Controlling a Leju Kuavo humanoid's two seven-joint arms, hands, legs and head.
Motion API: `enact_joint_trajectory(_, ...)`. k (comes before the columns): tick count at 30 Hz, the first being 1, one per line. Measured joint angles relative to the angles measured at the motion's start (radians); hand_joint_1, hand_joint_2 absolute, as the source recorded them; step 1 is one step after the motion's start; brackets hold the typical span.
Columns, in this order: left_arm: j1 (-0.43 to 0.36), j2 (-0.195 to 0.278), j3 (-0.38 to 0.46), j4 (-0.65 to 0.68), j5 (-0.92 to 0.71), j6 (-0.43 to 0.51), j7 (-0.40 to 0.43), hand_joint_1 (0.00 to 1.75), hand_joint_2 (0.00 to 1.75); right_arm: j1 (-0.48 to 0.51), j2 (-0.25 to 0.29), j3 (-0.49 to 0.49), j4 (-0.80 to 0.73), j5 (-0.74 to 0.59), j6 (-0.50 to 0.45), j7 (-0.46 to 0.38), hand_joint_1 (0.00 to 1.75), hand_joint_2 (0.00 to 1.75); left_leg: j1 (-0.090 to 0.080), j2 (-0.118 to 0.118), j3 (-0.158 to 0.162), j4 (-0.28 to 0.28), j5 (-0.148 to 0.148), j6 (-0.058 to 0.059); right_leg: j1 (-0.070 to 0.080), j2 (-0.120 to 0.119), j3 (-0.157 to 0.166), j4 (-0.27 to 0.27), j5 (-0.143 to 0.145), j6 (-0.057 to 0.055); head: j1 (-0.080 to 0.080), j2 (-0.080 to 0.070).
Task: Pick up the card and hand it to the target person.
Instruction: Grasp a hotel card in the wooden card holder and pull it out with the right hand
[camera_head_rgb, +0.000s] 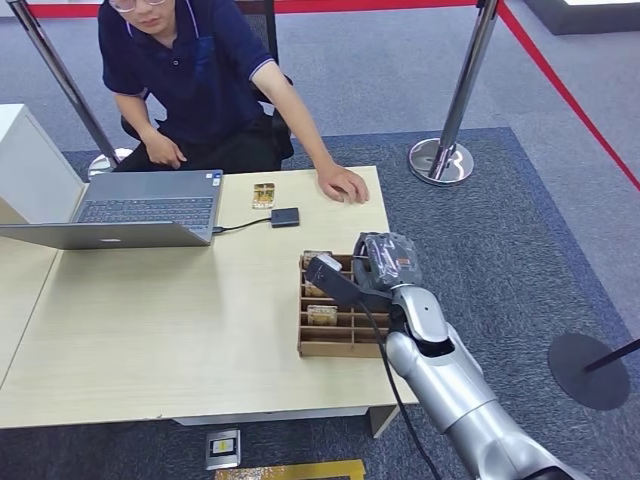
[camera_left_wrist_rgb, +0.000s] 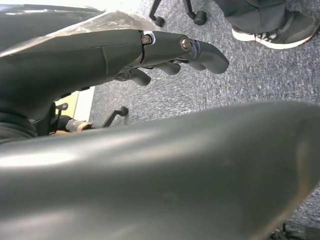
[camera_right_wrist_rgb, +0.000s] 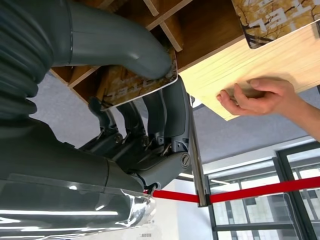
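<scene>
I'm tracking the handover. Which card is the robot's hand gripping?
The card at the rack's far end, pinched by the right hand; others sit slotted, another lies beyond the rack.

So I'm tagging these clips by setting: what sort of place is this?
Probably a demo or exhibition area set up like a reception desk: stanchions with red rope fence off a grey carpet, and a person sits behind a table with a laptop.
</scene>
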Motion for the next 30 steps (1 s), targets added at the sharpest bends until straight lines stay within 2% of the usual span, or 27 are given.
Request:
enact_joint_trajectory(9,0.0,0.001,0.001,0.004,0.0,-0.002,-0.002,0.0,0.0,0.0,0.0,0.0,-0.022,0.001,0.004,-0.007,1.61,1.75,0.0,0.0,0.0,0.0,0.0,0.0,0.0,0.0,0.0,0.0,0.0,0.0,0.0,0.0)
enact_joint_trajectory(19,0.0,0.004,0.001,0.004,0.0,-0.001,-0.003,0.0,0.0,-0.004,-0.005,0.009,-0.125,-0.047,0.047,-0.046,1.57,1.75,0.0,0.0,0.0,0.0,0.0,0.0,0.0,0.0,0.0,0.0,0.0,0.0,0.0,0.0)
enact_joint_trajectory(30,0.0,0.008,0.001,0.005,-0.009,-0.004,-0.01,0.0,0.0,-0.071,0.013,0.06,-0.226,-0.09,0.12,-0.062,1.42,1.75,0.0,0.0,0.0,0.0,0.0,0.0,0.0,0.0,0.0,0.0,0.0,0.0,0.0,0.0)
